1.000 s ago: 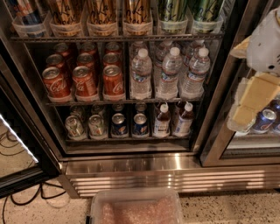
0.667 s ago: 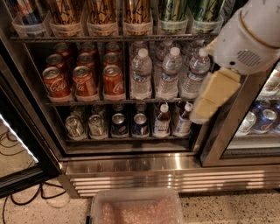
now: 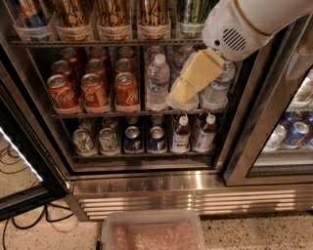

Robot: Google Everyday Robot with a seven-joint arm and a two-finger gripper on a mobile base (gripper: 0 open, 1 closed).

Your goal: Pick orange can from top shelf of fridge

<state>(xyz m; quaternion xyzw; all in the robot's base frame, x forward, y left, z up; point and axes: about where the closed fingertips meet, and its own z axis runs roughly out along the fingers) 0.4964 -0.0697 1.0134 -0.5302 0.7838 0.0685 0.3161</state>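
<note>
Whereas the arm hung off at the right of the view a second ago, it has since swung left across the open fridge (image 3: 146, 185), and the gripper (image 3: 185, 90) now appears just below the top shelf (image 3: 98, 43), in front of the water bottles (image 3: 157, 80) on the rack under it. Its white housing crosses the top shelf's right end and hides part of the green cans (image 3: 193, 12) there. Whether the gripper is open or closed cannot be told; it carries nothing and touches no can.

Nothing on the top shelf has moved. The orange can (image 3: 152, 13) closest to the gripper stands upright in its clear plastic tray (image 3: 152, 31) on the top shelf, just left of the green cans, with two more orange cans in trays further left. The red cola cans (image 3: 62, 90), one rack below the top shelf, are untouched too.

My reading is that this is the approach, roughly a third of the way through: the sideways travel is nearly done, but the gripper is not yet at the can. It probably needs to shift slightly left before reaching in. The risks look like clipping the top shelf's wire edge or taking a green can.
</note>
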